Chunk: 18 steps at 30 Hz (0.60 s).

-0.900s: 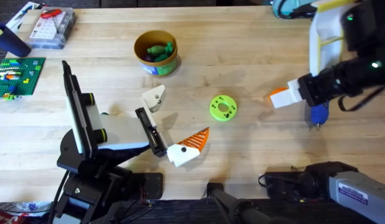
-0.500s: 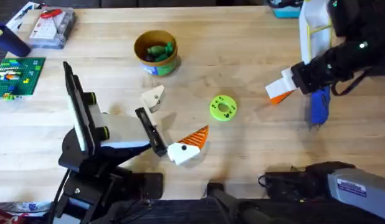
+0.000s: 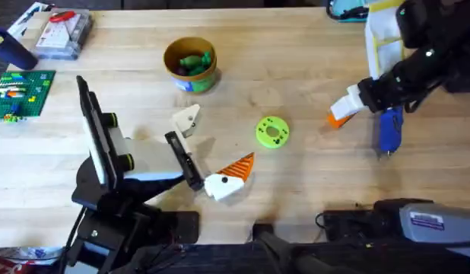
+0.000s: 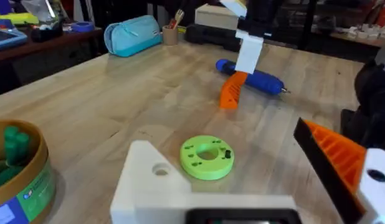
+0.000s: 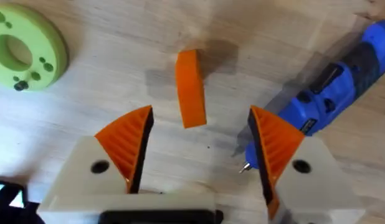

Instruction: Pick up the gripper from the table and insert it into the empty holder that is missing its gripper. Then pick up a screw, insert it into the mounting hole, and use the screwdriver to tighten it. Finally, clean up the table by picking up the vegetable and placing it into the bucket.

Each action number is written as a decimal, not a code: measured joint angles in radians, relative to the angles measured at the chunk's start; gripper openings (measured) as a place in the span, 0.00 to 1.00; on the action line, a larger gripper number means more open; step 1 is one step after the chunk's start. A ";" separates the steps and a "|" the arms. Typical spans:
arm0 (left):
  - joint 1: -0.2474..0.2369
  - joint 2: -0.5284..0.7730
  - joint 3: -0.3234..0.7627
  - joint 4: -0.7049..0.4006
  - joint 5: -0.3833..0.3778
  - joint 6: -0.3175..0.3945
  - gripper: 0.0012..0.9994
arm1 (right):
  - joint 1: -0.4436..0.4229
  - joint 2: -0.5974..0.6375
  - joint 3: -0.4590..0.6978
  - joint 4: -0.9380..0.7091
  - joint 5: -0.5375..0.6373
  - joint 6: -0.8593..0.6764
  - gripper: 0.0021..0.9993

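The gripper, showing as a smooth orange bar point(image 5: 190, 87), lies on the table point(image 3: 311, 53) at mid right point(image 3: 339, 119), beside the blue screwdriver point(image 3: 390, 129) point(image 5: 332, 93). My right gripper point(image 5: 199, 115) point(image 3: 347, 105) hovers over it, open. Its orange pads point(image 5: 127, 146) stand wide apart and touch nothing. My left gripper point(image 3: 212, 148) is open. Its own fingers are the white holder point(image 3: 187, 120) point(image 4: 149, 183) and one with a ribbed orange wedge point(image 3: 239, 167). The yellow bucket point(image 3: 174, 76) holds green vegetables point(image 3: 193, 61). A small dark screw point(image 5: 19, 85) sits on the lime-green disc point(image 3: 272, 131).
A clear parts box point(image 3: 61, 30), a navy object point(image 3: 11, 47) and a green brick plate point(image 3: 22, 91) sit at the far left. A teal pouch point(image 4: 133, 31) lies at the table's far edge. Bare wood spans the middle between disc and bucket.
The right arm has pulled back toward the far side, uncovering more of the screwdriver. The orange bar has stayed almost in place. The left arm has not moved.
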 joint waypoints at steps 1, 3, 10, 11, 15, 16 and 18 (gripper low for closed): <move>0.000 0.000 0.000 -0.004 0.000 0.000 0.99 | -0.002 0.016 0.000 0.006 -0.002 0.000 0.89; 0.000 0.000 0.000 -0.007 -0.003 0.000 0.99 | -0.001 0.044 0.000 0.015 -0.009 -0.006 0.89; 0.000 0.000 0.000 -0.007 -0.008 0.000 0.99 | 0.006 0.115 0.000 0.014 -0.019 -0.015 0.85; 0.000 0.000 0.000 -0.008 -0.008 0.000 0.99 | 0.006 0.119 0.000 0.014 -0.019 -0.015 0.82; 0.000 0.000 0.000 -0.007 -0.008 0.000 0.99 | 0.006 0.123 0.000 0.013 -0.020 -0.020 0.59; 0.000 0.000 0.000 -0.007 -0.008 0.000 0.99 | 0.006 0.124 0.000 0.013 -0.020 -0.019 0.53; 0.000 0.000 0.000 -0.007 -0.008 0.000 0.99 | 0.006 0.124 0.000 0.013 -0.021 -0.021 0.41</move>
